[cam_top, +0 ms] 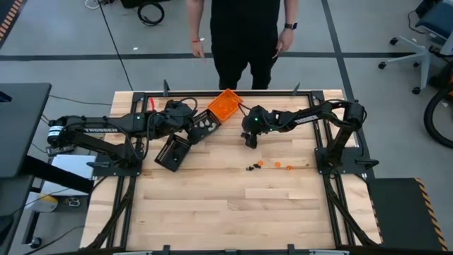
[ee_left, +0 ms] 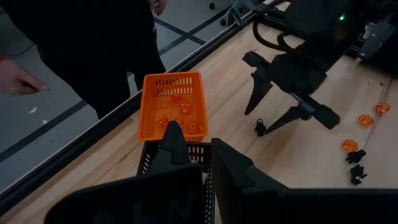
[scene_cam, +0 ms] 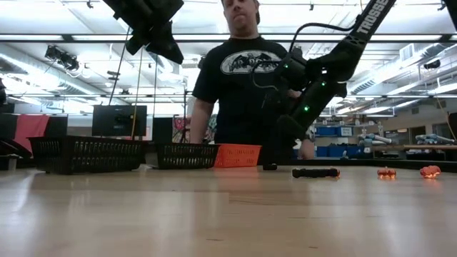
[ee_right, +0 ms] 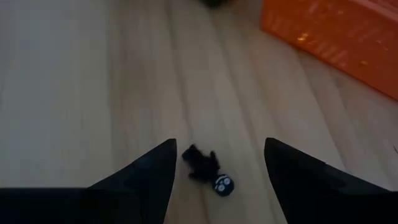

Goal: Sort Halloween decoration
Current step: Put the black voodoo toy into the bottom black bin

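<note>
From above, the orange tray [cam_top: 226, 105] sits at the table's far edge, and everything else is easiest placed from it. The right gripper [cam_top: 250, 139] hangs just to the near right of the tray, fingers spread wide and pointing down at the wood. The left gripper [cam_top: 185, 120] waits on the tray's left, pressed shut over a black tray [cam_top: 202, 127] that touches the orange one. A loose cluster of trinkets [cam_top: 269, 166], orange and black, lies well nearer than the tray, on the right.

At table height, the right gripper's tips come down almost to the board just right of the orange tray [scene_cam: 237, 155]. A small dark piece [scene_cam: 270, 166] sits at their foot, with more pieces strung out farther right.

The left wrist camera shows orange trinkets [ee_left: 179, 118] already inside the orange tray, and the right gripper [ee_left: 273, 115] straddling a black trinket [ee_left: 260, 127] beside it.

The right wrist camera has that black trinket [ee_right: 205, 168] lying between the spread fingers, though off centre, closer to one finger; its shape is a small figure with limbs and a round, white-faced head. The risk I judge: closing from here could nudge it aside or pinch only an edge, so it flicks away or drops in transit. Descending farther may jam the tips into the wood.
</note>
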